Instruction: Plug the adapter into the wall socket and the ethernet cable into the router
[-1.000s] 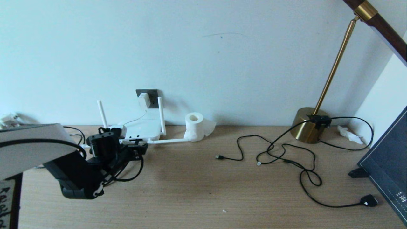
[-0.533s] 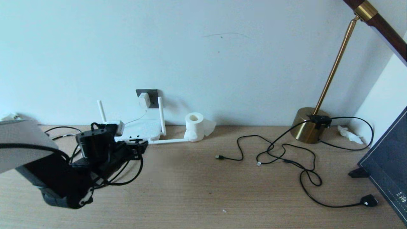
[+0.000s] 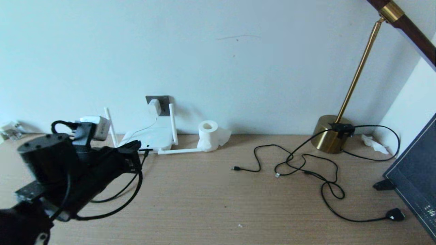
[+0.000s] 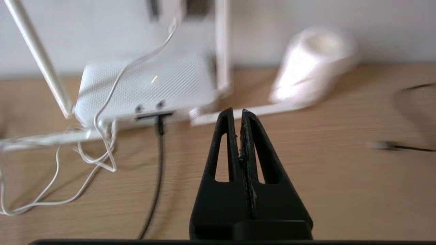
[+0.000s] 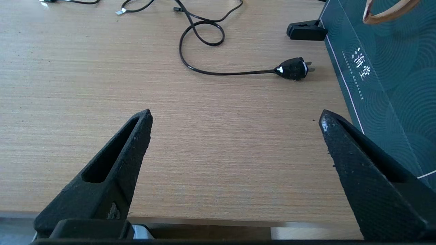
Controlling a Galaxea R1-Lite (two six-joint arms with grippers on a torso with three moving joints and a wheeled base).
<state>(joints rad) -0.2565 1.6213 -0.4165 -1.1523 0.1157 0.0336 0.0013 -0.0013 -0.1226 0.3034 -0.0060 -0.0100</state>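
Black arm (image 3: 68,170), looped cables, triangular slotted fingers (image 4: 253,149)

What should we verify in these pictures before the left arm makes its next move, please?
1. adapter seated in wall socket: ok.
2. ethernet cable plugged into router: ok, plug sits in the port.
3. left gripper free of the cable: ok, shut on nothing.
4. Plug fully latched: cannot tell.
5. right gripper parked over bare table: ok, open.
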